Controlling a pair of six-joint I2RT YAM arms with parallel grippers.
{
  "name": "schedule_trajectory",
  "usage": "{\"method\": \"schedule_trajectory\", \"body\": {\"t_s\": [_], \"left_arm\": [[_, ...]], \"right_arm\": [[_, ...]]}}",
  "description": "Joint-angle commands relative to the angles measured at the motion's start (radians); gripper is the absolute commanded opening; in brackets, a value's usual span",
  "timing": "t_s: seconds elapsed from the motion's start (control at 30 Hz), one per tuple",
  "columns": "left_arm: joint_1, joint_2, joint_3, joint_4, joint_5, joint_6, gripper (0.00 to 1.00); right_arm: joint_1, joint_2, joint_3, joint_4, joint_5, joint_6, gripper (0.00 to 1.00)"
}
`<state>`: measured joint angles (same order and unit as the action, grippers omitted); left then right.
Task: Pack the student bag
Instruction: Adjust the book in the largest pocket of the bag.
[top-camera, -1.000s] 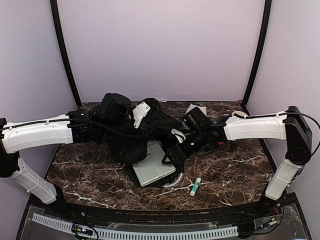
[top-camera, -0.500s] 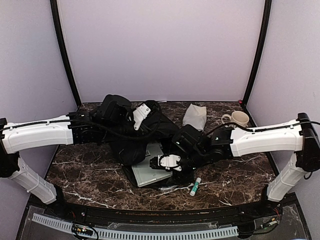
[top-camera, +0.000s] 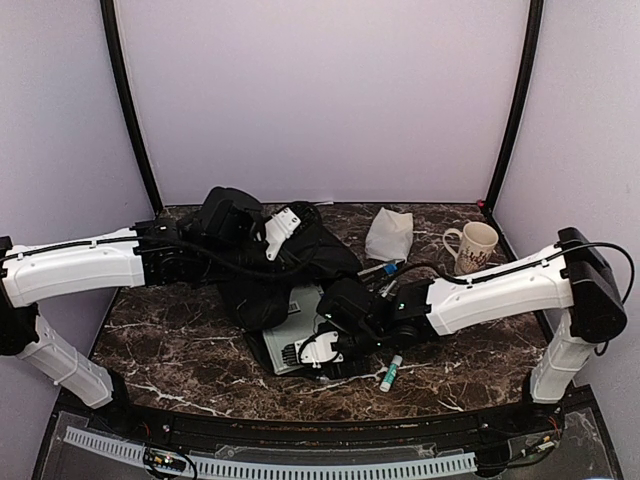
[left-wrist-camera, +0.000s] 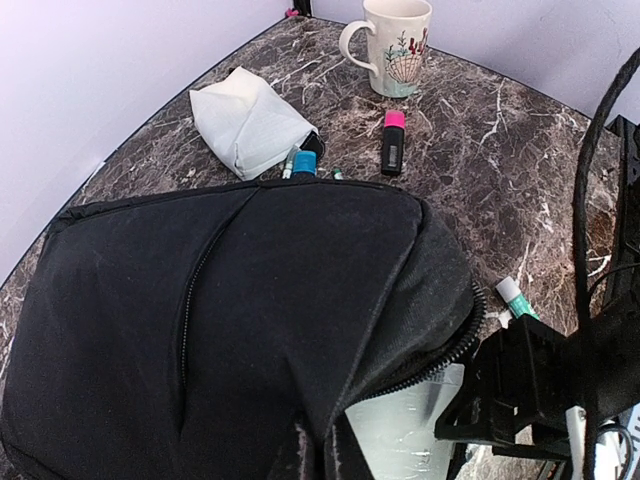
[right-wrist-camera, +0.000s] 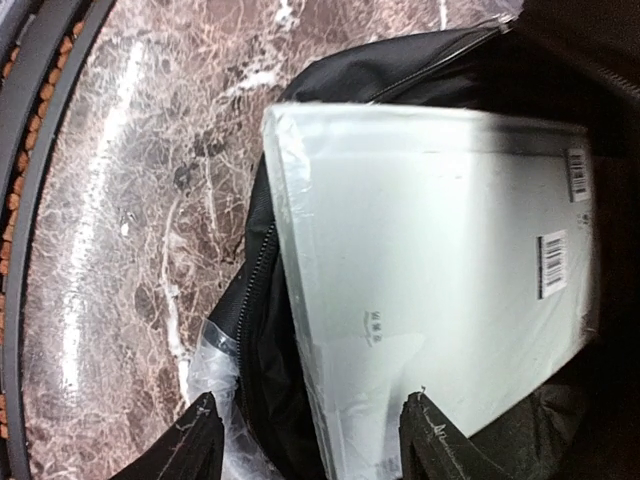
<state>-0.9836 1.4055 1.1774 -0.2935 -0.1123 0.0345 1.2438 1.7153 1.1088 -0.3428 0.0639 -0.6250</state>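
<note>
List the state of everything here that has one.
Backpack: unzipped, mouth open.
Book: partly inside the backpack.
Mug: upright.
Glue stick: lying flat.
Highlighter: lying flat.
Left gripper: shut on the backpack's fabric.
Right gripper: open, astride the book's corner.

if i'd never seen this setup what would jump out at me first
The big black student bag slumped mid-table grabs the eye first, a pale plastic-wrapped book sticking out of its open mouth toward the near edge. The right gripper hovers open at the book's edge. At the back right, a cream mug and a white pouch stand out against the dark marble table.
</note>
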Motion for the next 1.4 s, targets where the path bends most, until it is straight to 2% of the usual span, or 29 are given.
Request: {"method": "schedule_trajectory", "body": {"t_s": [0.0,0.3,0.5,0.8,0.9,1.1,1.37], "left_arm": [[0.014,-0.063,0.047,0.027,-0.006,0.016,0.00],[0.019,-0.063,0.047,0.018,0.015,0.020,0.00],[0.020,-0.068,0.062,0.000,0.024,0.048,0.00],[0.028,-0.063,0.103,-0.041,0.021,0.097,0.00],[0.031,-0.062,0.103,-0.038,0.027,0.098,0.00],[0.031,-0.065,0.097,-0.036,0.044,0.089,0.00],[0.035,-0.084,0.060,-0.017,0.036,0.087,0.00]], "right_arm": [[0.017,0.049,0.022,0.082,0.080,-0.029,0.61],[0.014,0.133,0.012,0.254,0.230,-0.078,0.48],[-0.021,0.187,0.034,0.392,0.278,-0.094,0.30],[-0.050,0.294,0.037,0.690,0.422,-0.253,0.29],[-0.061,0.350,0.090,0.744,0.446,-0.275,0.29],[-0.072,0.459,0.122,0.981,0.553,-0.378,0.28],[-0.082,0.542,0.187,1.032,0.587,-0.436,0.28]]}}
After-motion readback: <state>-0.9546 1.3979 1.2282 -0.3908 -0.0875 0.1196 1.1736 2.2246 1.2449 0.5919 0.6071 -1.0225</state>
